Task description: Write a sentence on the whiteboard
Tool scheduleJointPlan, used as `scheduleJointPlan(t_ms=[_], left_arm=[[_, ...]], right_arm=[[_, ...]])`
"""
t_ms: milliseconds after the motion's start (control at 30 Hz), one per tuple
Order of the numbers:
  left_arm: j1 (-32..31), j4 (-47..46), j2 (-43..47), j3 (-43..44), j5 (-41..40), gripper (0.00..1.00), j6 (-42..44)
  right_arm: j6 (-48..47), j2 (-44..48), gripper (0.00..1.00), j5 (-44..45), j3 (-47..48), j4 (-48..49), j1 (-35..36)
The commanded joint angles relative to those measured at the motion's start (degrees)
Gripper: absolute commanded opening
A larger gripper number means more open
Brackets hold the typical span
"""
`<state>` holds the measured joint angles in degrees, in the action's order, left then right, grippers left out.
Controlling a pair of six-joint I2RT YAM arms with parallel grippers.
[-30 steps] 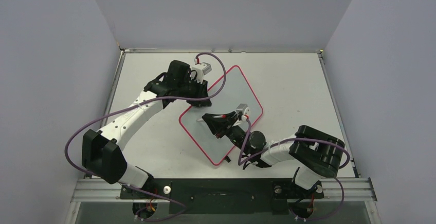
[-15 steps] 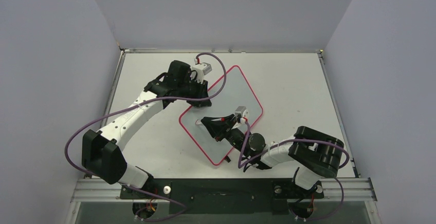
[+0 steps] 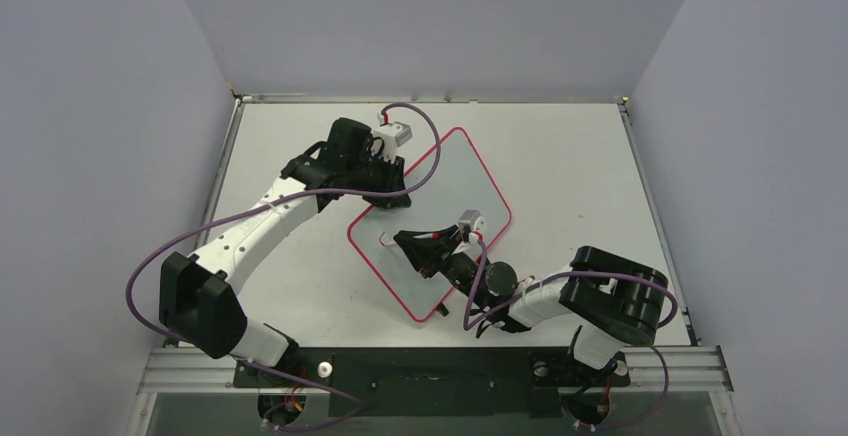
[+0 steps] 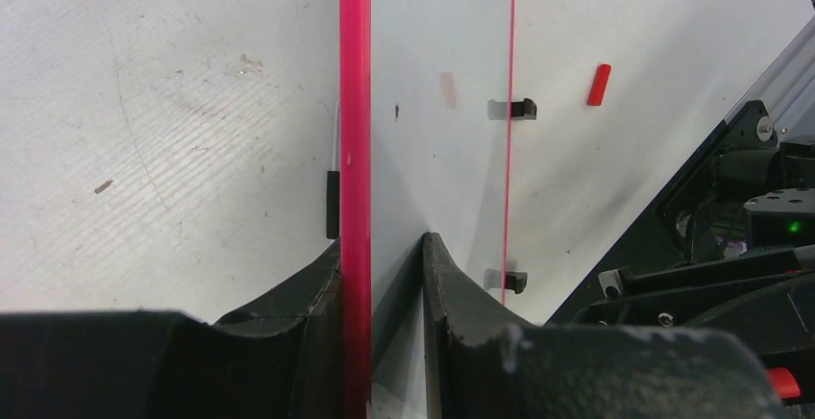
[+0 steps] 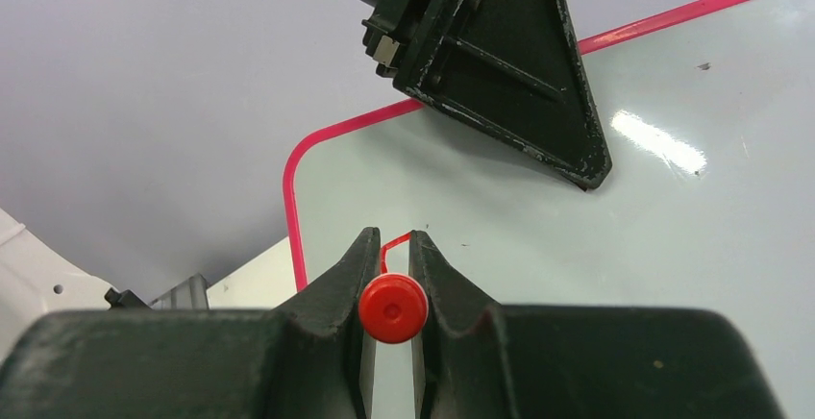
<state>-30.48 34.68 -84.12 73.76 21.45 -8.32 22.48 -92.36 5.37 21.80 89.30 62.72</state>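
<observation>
Whiteboard (image 3: 450,181): one, held up at a tilt and set diagonally over the centre of the counter (image 3: 580,166), with a thin pink rim all round.
Board edges: its upper-left edge sits between the left tool's fingers. One corner points to the top of the frame and one to the bottom.
Left tool (image 3: 390,196): clamped on that pink edge. In the left wrist view one finger is on each side of the rim.
Right tool (image 3: 408,242): over the board's left part, closed on a red marker (image 5: 393,308).
Sentence (image 3: 383,239): only one short red stroke shows, just ahead of the right tool, near the board's left corner.
Open room: a broad stretch of bare counter at the upper right of the frame, and a narrower strip at the left beside the wall.
Clips (image 4: 522,109): two, black, on the board's far edge in the left wrist view.
Red cap (image 4: 599,85): one, on the counter just beyond that edge.
Arms: two.
</observation>
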Motion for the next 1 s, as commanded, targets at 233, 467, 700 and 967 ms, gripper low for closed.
scheduleJointPlan(t_ms=[233,467,700,967], left_arm=[[-1.3,3.6,0.2,0.6,-13.4,0.00,9.6],[-1.9,3.4,0.4,0.5,-14.9,0.00,9.7],[-2.0,3.3,0.6,0.1,-15.5,0.00,9.7],[-2.0,2.1,0.9,-0.7,-15.6,0.00,9.4]], right_arm=[[-2.8,0.3,0.00,4.3,-0.4,2.9,-2.1],[-3.9,0.8,0.00,4.9,-0.2,1.7,-2.4],[-2.3,0.6,0.00,4.6,-1.3,2.0,-2.0],[-1.2,1.5,0.00,5.9,-3.2,1.2,-1.3]])
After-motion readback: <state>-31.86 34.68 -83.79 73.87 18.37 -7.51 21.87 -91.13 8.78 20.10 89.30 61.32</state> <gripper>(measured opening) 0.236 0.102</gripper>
